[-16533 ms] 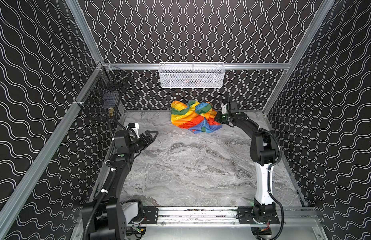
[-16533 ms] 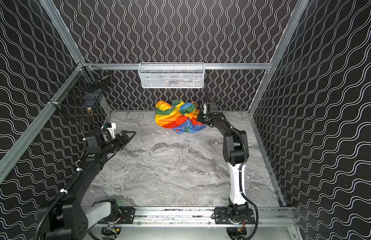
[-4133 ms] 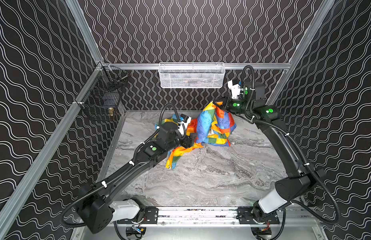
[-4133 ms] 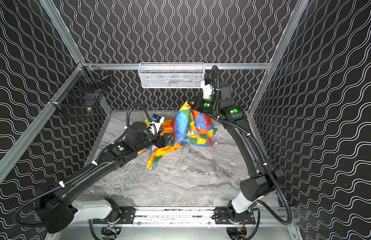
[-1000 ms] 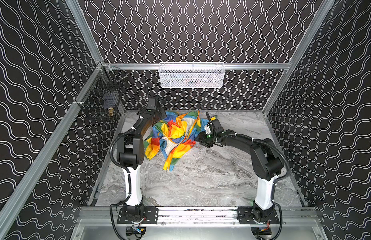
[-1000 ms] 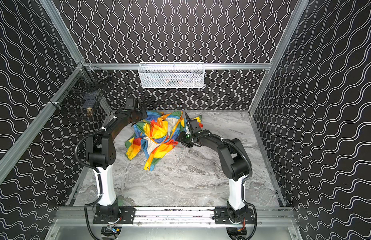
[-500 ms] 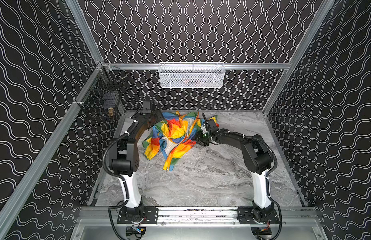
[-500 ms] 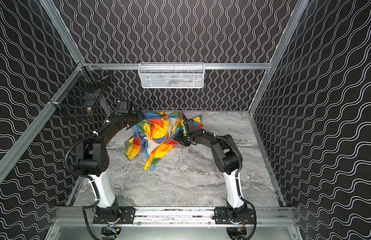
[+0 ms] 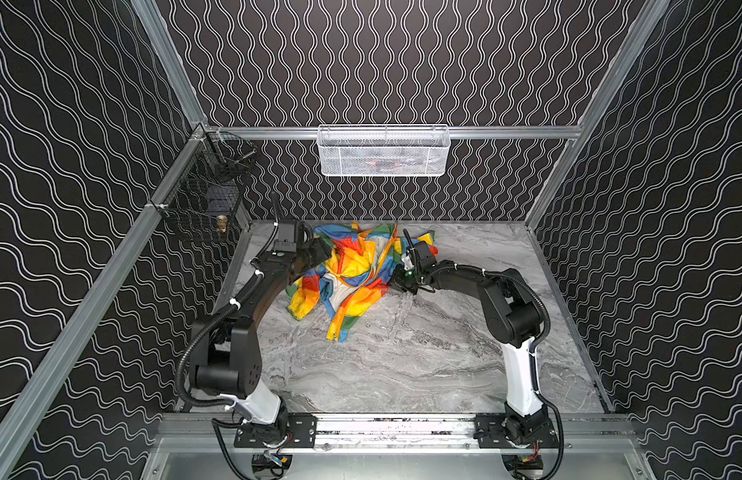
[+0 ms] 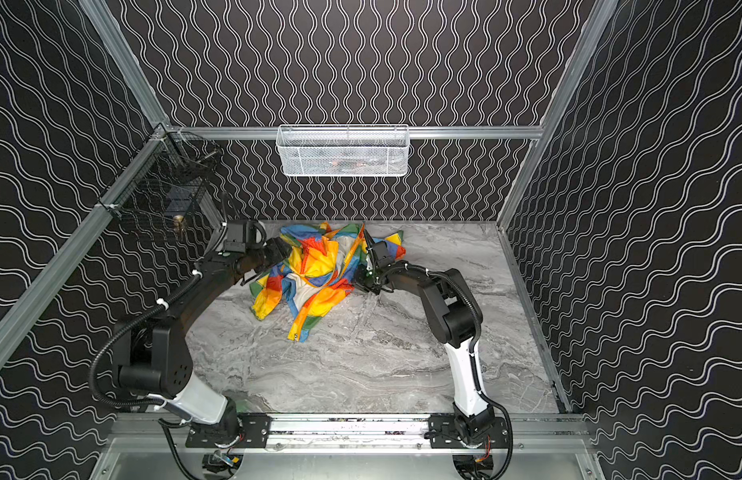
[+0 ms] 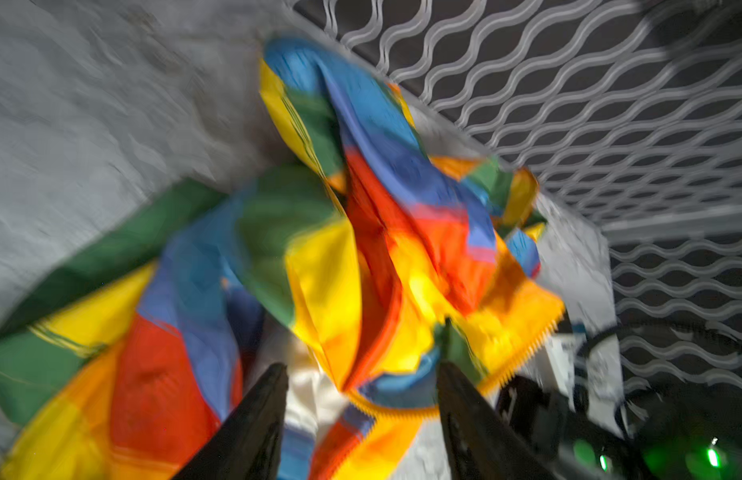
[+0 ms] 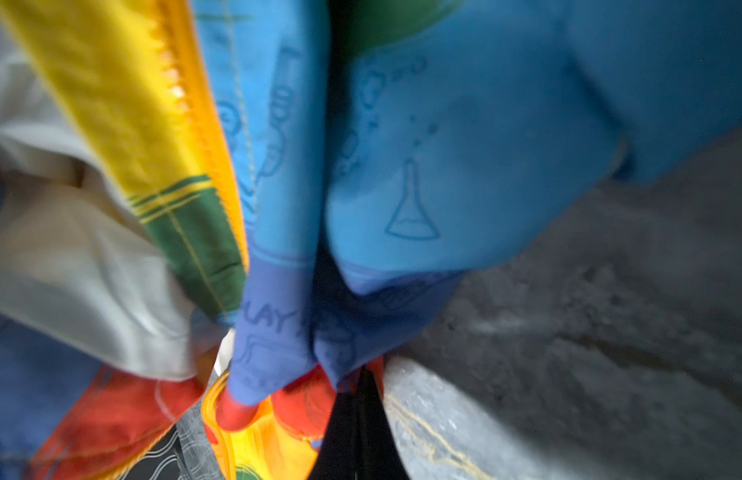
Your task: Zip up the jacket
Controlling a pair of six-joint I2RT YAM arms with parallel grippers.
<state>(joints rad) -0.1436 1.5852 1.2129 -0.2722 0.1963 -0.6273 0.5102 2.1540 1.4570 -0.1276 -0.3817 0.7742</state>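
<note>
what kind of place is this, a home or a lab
Most likely a robot test cell in a lab: an aluminium frame with black wavy-patterned walls encloses a marble-look tabletop, and a left arm and right arm are bolted to its front rail.

Thin glossy cloth jacket [image 9: 352, 272] on a smooth marbled grey tabletop [image 9: 402, 365]

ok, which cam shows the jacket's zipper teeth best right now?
Right wrist: the zipper teeth run close and fairly sharp beside the yellow stripe. Left wrist shows a longer toothed edge, but motion-blurred. In both top views the jacket is too small to resolve teeth.
</note>
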